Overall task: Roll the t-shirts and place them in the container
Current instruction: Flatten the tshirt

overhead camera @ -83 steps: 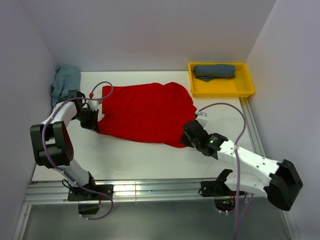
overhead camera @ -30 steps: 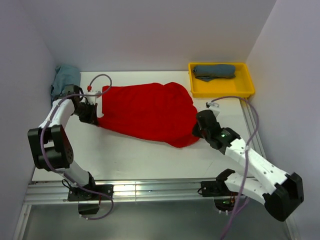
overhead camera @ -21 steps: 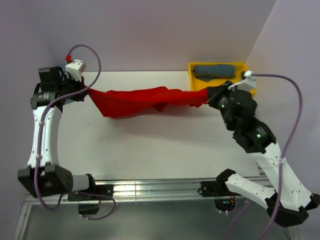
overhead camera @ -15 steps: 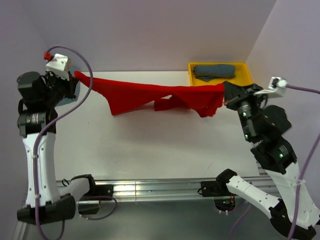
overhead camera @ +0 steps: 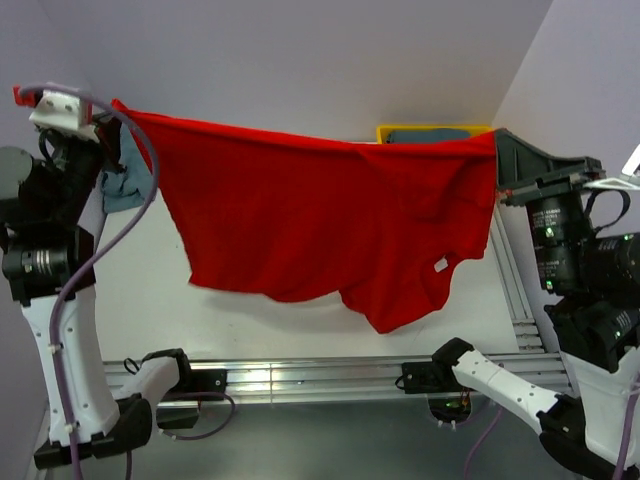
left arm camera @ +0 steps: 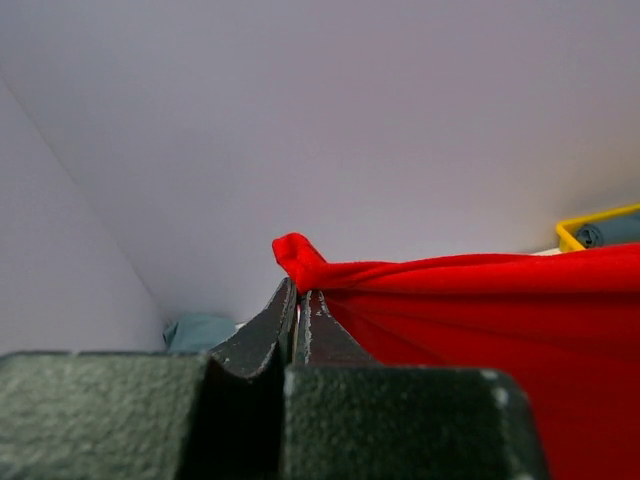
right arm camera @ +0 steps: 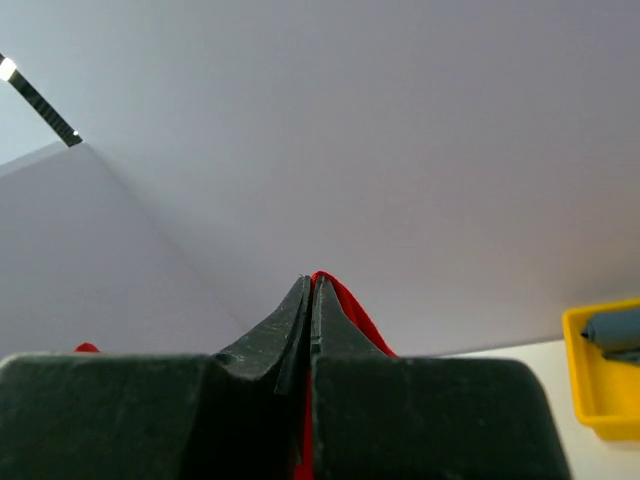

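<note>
The red t-shirt hangs spread in the air high above the table, stretched between both raised arms. My left gripper is shut on its top left corner; the left wrist view shows the jaws closed on red cloth. My right gripper is shut on its top right corner; in the right wrist view red cloth is pinched between the jaws. The slate-blue t-shirt lies in the yellow tray. The teal t-shirt sits at the far left corner.
The yellow tray stands at the back right, mostly hidden behind the hanging shirt; it also shows in the right wrist view. The white table shows below the shirt. Walls close in on left, back and right.
Both arms have lifted the red shirt from flat on the table to high in the air, pulling its corners apart, so it now hangs spread out.
</note>
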Motion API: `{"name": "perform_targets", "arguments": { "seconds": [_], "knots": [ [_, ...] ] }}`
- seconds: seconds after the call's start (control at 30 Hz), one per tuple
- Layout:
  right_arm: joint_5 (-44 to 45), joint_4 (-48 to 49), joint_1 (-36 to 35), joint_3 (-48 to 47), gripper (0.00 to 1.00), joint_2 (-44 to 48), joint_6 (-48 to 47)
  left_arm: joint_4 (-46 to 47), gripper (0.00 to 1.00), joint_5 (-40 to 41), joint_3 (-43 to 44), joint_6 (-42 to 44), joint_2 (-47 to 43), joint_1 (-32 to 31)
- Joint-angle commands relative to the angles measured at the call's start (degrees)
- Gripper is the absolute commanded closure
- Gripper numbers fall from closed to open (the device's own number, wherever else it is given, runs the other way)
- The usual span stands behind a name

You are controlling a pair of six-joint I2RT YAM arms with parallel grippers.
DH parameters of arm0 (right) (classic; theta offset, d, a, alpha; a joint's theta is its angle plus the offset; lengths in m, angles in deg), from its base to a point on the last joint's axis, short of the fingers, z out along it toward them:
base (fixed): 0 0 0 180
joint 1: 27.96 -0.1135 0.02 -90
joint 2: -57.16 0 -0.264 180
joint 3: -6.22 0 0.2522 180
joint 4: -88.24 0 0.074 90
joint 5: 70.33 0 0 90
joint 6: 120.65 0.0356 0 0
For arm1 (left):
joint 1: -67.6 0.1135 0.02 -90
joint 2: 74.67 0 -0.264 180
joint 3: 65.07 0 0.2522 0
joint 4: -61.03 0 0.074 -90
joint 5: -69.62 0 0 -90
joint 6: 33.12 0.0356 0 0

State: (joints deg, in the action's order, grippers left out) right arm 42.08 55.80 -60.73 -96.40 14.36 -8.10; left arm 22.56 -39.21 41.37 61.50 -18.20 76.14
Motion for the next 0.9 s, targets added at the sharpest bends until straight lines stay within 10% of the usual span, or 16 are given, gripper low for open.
{"name": "perform_targets", "arguments": {
  "seconds": [0.0,0.33,0.63,0.73,0.87],
  "knots": [
    [0.70,0.66,-0.01,-4.64,1.00,-6.13,-3.21,-4.01,1.00,-0.75,4.42,0.20,8.12,0.25],
    [-6.58,2.06,7.17,-17.29,1.00,-38.43,-4.62,-16.59,1.00,-8.07,21.88,4.17,41.82,0.17],
    [-12.49,-0.76,13.61,-66.41,1.00,-77.40,-6.90,-9.25,1.00,0.28,59.12,-2.51,69.76,0.17],
    [-10.90,9.49,14.23,-55.51,1.00,-69.49,-8.56,5.70,1.00,0.81,45.68,-7.08,60.99,1.74],
    [-8.53,23.59,14.32,-38.86,1.00,-60.12,-9.18,5.73,1.00,-1.12,51.00,-9.72,60.16,4.82]
  ]
}}
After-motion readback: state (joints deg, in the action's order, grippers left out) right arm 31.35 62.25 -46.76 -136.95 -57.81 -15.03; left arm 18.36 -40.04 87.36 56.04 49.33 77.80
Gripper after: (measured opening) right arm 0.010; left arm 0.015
